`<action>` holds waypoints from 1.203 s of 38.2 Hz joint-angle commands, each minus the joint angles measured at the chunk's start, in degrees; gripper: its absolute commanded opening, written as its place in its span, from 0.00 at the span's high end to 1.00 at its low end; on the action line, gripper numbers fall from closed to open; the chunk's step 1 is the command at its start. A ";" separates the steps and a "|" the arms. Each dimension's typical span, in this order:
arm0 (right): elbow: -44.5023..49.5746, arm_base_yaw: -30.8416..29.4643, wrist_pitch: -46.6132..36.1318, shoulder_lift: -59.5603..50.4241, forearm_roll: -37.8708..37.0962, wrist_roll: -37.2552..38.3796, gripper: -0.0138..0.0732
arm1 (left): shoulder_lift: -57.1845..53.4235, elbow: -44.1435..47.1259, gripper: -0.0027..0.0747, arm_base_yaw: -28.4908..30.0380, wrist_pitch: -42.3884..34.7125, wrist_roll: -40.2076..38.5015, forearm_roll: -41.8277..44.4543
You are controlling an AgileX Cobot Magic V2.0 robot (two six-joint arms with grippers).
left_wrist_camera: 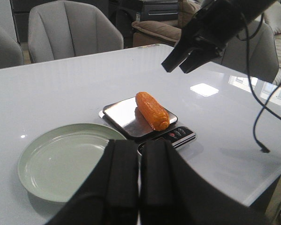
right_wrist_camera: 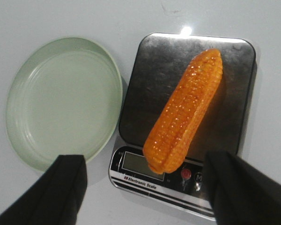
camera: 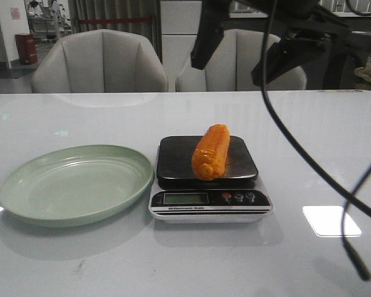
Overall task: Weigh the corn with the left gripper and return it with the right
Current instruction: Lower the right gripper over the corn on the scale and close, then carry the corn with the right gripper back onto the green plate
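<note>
The orange-yellow corn (camera: pixel 211 151) lies lengthwise on the steel platform of the electronic scale (camera: pixel 173 162), free of both grippers. It also shows in the left wrist view (left_wrist_camera: pixel 151 110) and the right wrist view (right_wrist_camera: pixel 186 123). My right gripper (camera: pixel 235 59) hangs open high above the scale; in its own view its fingers (right_wrist_camera: pixel 68 187) stand wide apart over the scale's front (right_wrist_camera: pixel 150 180). It also shows in the left wrist view (left_wrist_camera: pixel 180 63). My left gripper (left_wrist_camera: pixel 139 180) is shut and empty, drawn back near the table's front, out of the front view.
A pale green plate (camera: pixel 25 185) lies empty just left of the scale, also in the left wrist view (left_wrist_camera: pixel 47 164) and the right wrist view (right_wrist_camera: pixel 33 108). A black cable (camera: pixel 309 167) hangs from the right arm down over the table's right side. Two grey chairs stand behind the table.
</note>
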 commanded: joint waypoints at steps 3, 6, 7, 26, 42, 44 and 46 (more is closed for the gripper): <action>-8.53 1.13 3.91 4.46 -7.93 11.39 0.14 | 0.72 -1.44 0.81 0.04 -4.64 -0.05 0.16; -11.22 2.31 7.49 7.77 -12.29 17.15 0.14 | 0.72 -1.44 0.81 0.04 -4.64 -0.05 0.16; -12.36 2.71 8.60 8.88 -13.35 18.99 0.14 | 0.72 -1.44 0.81 0.04 -4.64 -0.05 0.16; -21.06 4.62 16.83 21.85 -13.89 24.15 0.18 | 0.72 -1.44 0.81 0.04 -4.53 -0.05 0.16; -30.37 11.95 9.93 23.63 -13.56 24.15 0.55 | 0.72 -1.44 0.81 0.04 -4.73 -0.05 0.16; -30.42 13.59 6.26 23.63 -13.56 24.15 0.55 | 0.72 -1.44 0.81 0.04 -4.73 -0.05 0.16; -30.42 15.44 3.34 23.89 -13.56 24.15 0.55 | 0.72 -1.44 0.81 0.04 -4.73 -0.05 0.16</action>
